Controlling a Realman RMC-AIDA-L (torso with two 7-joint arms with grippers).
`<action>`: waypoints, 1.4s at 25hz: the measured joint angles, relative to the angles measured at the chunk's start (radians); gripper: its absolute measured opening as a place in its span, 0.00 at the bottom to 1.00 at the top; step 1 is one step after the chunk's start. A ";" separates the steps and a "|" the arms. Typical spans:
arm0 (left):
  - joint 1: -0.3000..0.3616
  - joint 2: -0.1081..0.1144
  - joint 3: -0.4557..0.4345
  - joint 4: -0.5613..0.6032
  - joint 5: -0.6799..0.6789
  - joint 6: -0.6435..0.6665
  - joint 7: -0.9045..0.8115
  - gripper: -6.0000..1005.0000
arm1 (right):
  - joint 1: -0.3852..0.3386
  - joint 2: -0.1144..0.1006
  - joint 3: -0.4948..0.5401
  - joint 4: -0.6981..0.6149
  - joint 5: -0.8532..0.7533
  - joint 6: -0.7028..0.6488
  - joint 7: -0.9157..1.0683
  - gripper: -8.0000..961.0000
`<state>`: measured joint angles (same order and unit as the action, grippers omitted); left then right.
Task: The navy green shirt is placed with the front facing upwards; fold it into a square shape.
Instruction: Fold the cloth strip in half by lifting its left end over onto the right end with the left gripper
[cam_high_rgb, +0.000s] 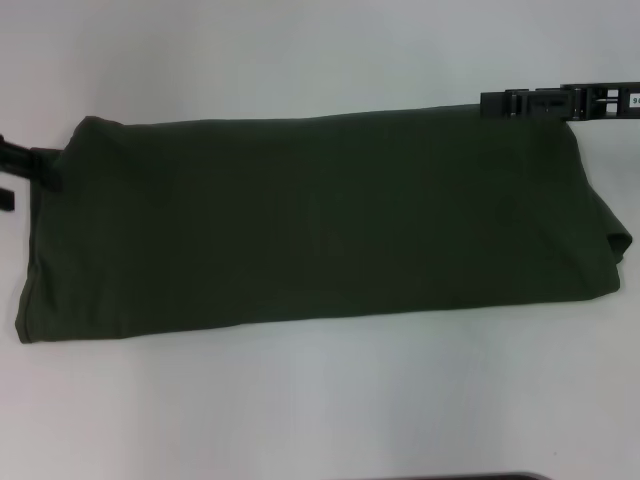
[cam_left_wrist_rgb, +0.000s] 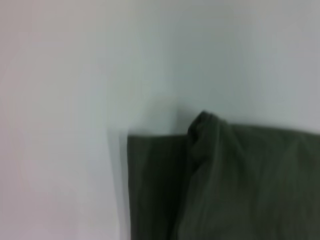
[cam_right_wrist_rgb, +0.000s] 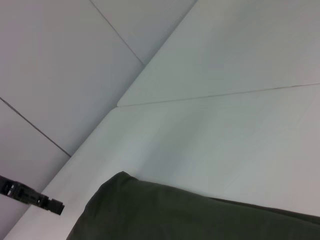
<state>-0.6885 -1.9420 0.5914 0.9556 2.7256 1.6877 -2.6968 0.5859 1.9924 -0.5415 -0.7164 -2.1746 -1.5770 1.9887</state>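
Observation:
The navy green shirt (cam_high_rgb: 320, 225) lies on the white table (cam_high_rgb: 320, 400) as a long folded band running left to right, plain cloth up, no lettering showing. My left gripper (cam_high_rgb: 28, 165) sits at the band's far left corner, over the cloth edge. At the far right corner my right gripper (cam_high_rgb: 520, 103) is over the shirt's far edge. A shirt corner (cam_left_wrist_rgb: 205, 122) with a layered fold appears in the left wrist view. In the right wrist view, the shirt's edge (cam_right_wrist_rgb: 200, 220) fills the foreground, and the left gripper (cam_right_wrist_rgb: 32, 198) is seen farther off.
White table surface surrounds the shirt on every side. Table panel seams (cam_right_wrist_rgb: 215, 95) run behind the shirt. A dark strip (cam_high_rgb: 450, 477) shows at the near edge of the head view.

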 joint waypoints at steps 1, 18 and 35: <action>0.001 0.000 0.002 -0.011 0.002 0.000 0.000 0.73 | -0.001 -0.001 0.000 0.000 0.000 0.000 0.000 0.84; -0.025 0.003 0.012 -0.135 0.074 -0.065 -0.015 0.73 | 0.000 -0.004 -0.003 0.002 -0.001 0.002 0.000 0.84; -0.027 0.001 0.011 -0.183 0.075 -0.116 -0.036 0.73 | -0.004 -0.004 -0.008 0.002 -0.004 0.011 0.002 0.84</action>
<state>-0.7151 -1.9412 0.6027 0.7728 2.8009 1.5712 -2.7327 0.5822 1.9879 -0.5492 -0.7147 -2.1782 -1.5659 1.9911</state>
